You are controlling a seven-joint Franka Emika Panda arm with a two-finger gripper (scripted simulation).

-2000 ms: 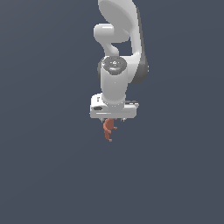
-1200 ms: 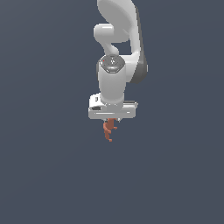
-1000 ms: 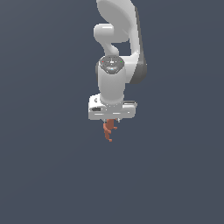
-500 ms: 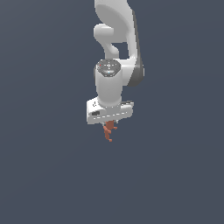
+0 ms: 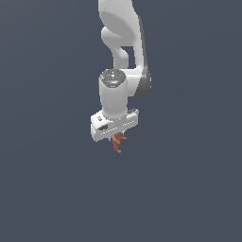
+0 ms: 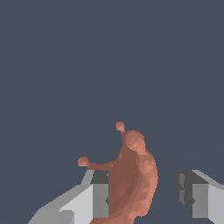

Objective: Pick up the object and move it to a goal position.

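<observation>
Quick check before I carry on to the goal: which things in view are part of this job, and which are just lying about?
Part of the job:
- small reddish-brown figure-like piece with stubby protrusions, between the fingers
- white gripper open around it

Just lying about:
- nothing that either view shows

Arm: my white links [image 5: 124, 42] descend from above, folded at one joint, wrist pointing straight down.
Wrist flange: slightly tilted, its end toward the exterior view's left sitting lower.
Gripper [image 6: 146, 197]: fingers [image 6: 99, 192] point downward, one pad touching the object [image 6: 131, 175], the other standing apart.
</observation>
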